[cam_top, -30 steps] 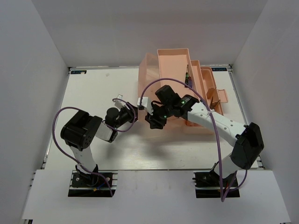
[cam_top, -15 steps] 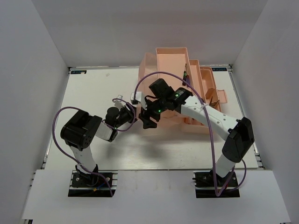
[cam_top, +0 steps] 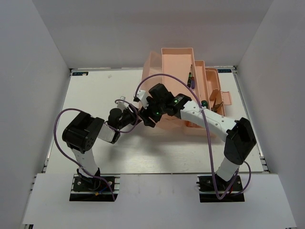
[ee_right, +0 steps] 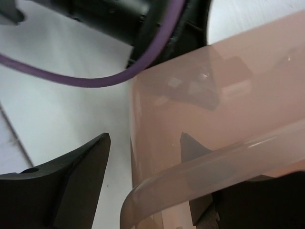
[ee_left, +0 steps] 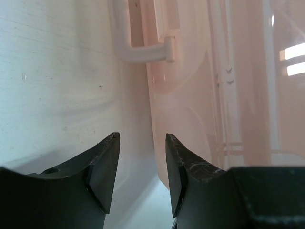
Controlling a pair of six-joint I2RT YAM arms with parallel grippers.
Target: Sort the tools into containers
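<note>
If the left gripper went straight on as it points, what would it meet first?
Likely the toolbox's side: its flat pink wall lies just ahead of the left gripper, in line with its open jaws; depth is unclear.

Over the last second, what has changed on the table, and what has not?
The right claw moved left, from the front of the pink box to its left edge, which it now straddles, open. The left claw and the box did not visibly move.
</note>
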